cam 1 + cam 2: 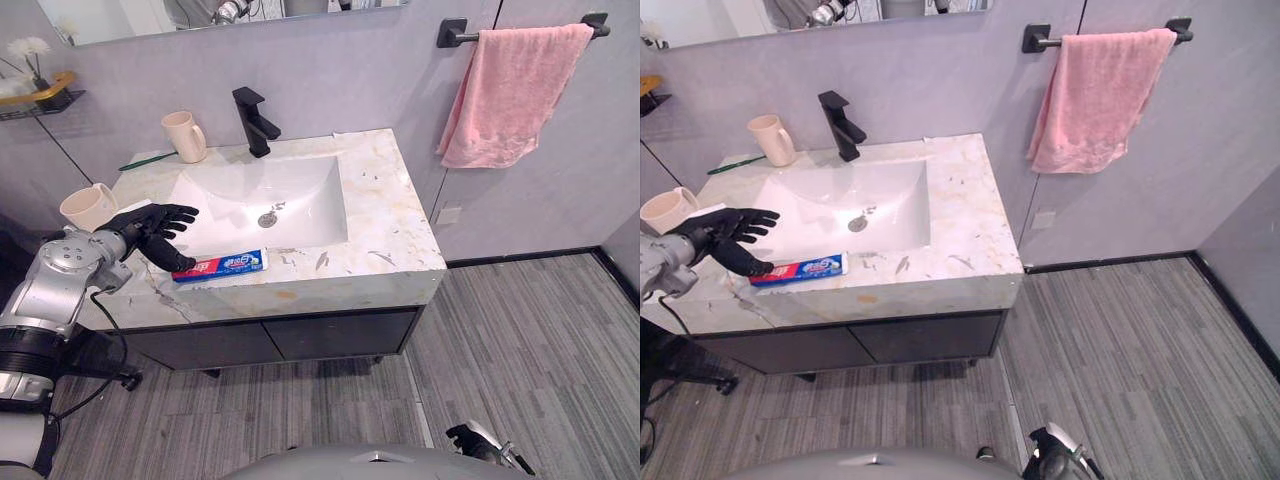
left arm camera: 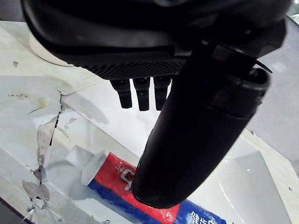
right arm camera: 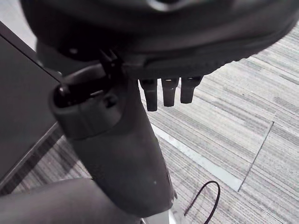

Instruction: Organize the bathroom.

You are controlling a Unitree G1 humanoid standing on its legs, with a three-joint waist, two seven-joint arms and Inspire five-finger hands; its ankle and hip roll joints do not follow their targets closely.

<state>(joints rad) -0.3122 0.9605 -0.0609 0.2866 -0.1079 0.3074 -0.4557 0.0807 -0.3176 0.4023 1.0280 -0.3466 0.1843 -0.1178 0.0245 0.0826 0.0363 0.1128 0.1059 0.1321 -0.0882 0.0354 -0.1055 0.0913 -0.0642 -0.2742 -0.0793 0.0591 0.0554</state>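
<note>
- While the toothpaste tube lies flat on the counter just in front of the basin, little tidying is judged done.
- Left hand, fingers spread, is held over the tube's cap end, nothing gripped.
- Right hand is hung relaxed, empty.

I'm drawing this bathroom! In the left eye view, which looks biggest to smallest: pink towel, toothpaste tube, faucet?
1. Pink towel
2. Toothpaste tube and faucet: these look alike, so I can't rank them.

My tabletop looks like glossy veined marble, the faucet matt black metal, the towel soft pink terry cloth.
</note>
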